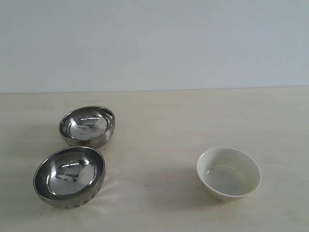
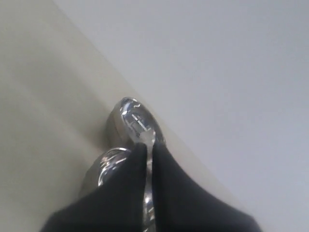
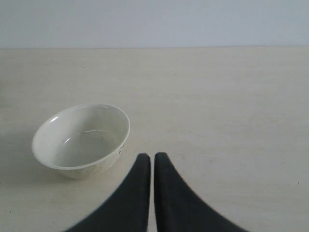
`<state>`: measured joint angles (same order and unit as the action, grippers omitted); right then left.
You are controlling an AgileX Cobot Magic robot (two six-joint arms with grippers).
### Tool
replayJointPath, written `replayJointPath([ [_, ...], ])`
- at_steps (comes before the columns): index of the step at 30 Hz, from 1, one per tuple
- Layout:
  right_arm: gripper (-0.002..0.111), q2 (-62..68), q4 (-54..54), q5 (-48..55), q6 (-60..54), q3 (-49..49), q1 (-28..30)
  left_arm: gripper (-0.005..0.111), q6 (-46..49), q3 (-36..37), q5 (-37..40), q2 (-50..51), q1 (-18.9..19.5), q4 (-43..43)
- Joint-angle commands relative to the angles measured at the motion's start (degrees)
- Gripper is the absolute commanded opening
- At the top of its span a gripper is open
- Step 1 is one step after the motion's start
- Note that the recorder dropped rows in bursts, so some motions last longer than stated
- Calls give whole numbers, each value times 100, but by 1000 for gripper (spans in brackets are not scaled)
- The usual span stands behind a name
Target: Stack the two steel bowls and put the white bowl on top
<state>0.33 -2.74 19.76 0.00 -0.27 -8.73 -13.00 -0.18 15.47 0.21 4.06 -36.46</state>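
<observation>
Two steel bowls stand upright and apart on the left of the table: one farther back (image 1: 87, 125) and one nearer the front (image 1: 69, 176). The white bowl (image 1: 228, 173) sits upright at the right. Neither gripper shows in the exterior view. In the left wrist view my left gripper (image 2: 148, 146) is shut with nothing in it, and the two steel bowls (image 2: 137, 123) (image 2: 108, 162) lie beyond its tips. My right gripper (image 3: 152, 157) is also shut and empty, hanging beside the white bowl (image 3: 82, 140) without touching it.
The pale wooden table (image 1: 159, 125) runs back to a plain light wall (image 1: 154, 43). Bare tabletop lies between the steel bowls and the white bowl.
</observation>
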Motion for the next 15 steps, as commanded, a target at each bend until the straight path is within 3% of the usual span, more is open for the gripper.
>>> replayJointPath([
  [1, 0, -33, 35, -18, 0, 27, 22, 4, -48, 18, -519, -21, 32, -562],
  [4, 0, -33, 35, -18, 0, 27, 22, 4, -15, 18, -799, -21, 32, -1096],
  [7, 0, -33, 35, -18, 0, 27, 22, 4, 627, -114, -1089, -21, 32, -1170],
  [11, 0, -33, 35, -18, 0, 27, 22, 4, 1127, -805, -1247, 44, 32, -1170],
  [15, 0, -33, 35, -18, 0, 27, 22, 4, 1874, -1988, -651, 979, 32, -1170],
])
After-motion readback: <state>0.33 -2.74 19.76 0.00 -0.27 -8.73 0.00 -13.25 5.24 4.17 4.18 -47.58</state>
